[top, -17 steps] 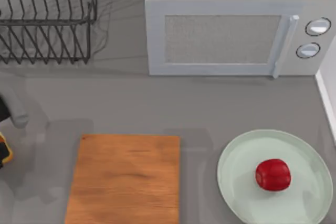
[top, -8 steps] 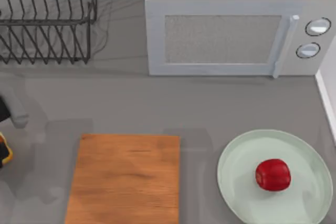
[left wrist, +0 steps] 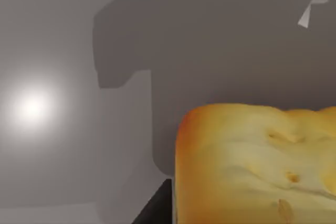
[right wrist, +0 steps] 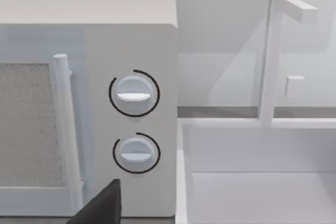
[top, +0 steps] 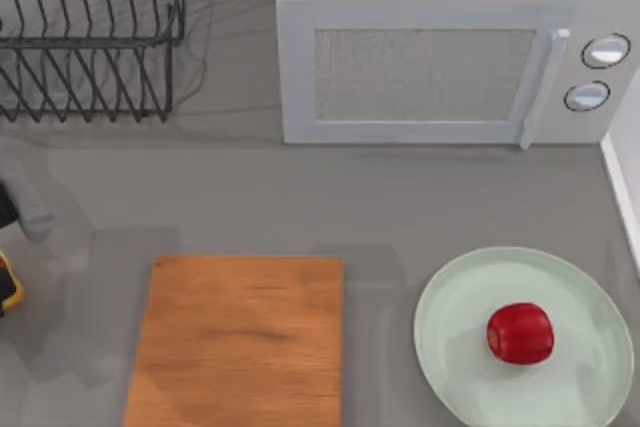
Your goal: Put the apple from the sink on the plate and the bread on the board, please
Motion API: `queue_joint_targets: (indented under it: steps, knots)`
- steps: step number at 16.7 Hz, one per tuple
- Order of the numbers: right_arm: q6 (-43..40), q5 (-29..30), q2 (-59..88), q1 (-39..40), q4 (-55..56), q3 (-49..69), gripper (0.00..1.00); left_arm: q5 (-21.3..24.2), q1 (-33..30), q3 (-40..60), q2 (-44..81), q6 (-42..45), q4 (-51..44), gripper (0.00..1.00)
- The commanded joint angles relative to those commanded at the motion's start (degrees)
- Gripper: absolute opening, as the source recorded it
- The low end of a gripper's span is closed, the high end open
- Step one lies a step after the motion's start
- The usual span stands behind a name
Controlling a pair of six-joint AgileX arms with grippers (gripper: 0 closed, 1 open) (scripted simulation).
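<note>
The apple (top: 520, 333) already sits on the plate (top: 455, 292) at the near right of the table, a bit right of the dish's centre, so we judge that half of the job done. The bread (left wrist: 257, 166) is what's left: in the left wrist view it looms big and close under the camera w/ grey counter beyond it, and in the top view a sliver of yellow shows at the far-left edge, just below a bit of our left arm (top: 22, 209). We read that as bread carried by the left gripper, raised off the counter for transfer, but we can't tell how the jaws stand or whether they truly clamp it. The board (top: 240, 342) lies bare at the near centre-left, just right of that arm, and nothing sits btwn them, so the path looks open to us. Farther off, a wire dish rack (top: 90, 37) stands at the far left and a microwave (top: 440, 67) at the far centre-right; both are well apart from the board. The right wrist view looks at the microwave's two knobs (right wrist: 134, 94) and the white sink (right wrist: 252, 177) beside it; a dark finger tip (right wrist: 102, 205) shows there, jaw state unclear.
</note>
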Motion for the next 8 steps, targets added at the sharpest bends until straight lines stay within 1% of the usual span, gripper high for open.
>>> queue_joint_targets:
  steps: [2,6,8]
  knots:
    - [0.0,0.0,0.0,0.0,0.0,0.0,1.00,0.0,0.1,2.5,-1.1,0.0,-3.4,0.00]
    - [0.0,0.0,0.0,0.0,0.0,0.0,1.00,0.0,0.0,9.2,-5.0,-0.1,-15.6,0.00]
    - [0.0,0.0,0.0,0.0,0.0,0.0,1.00,0.0,-0.2,12.1,-7.0,-0.2,-20.0,0.00]
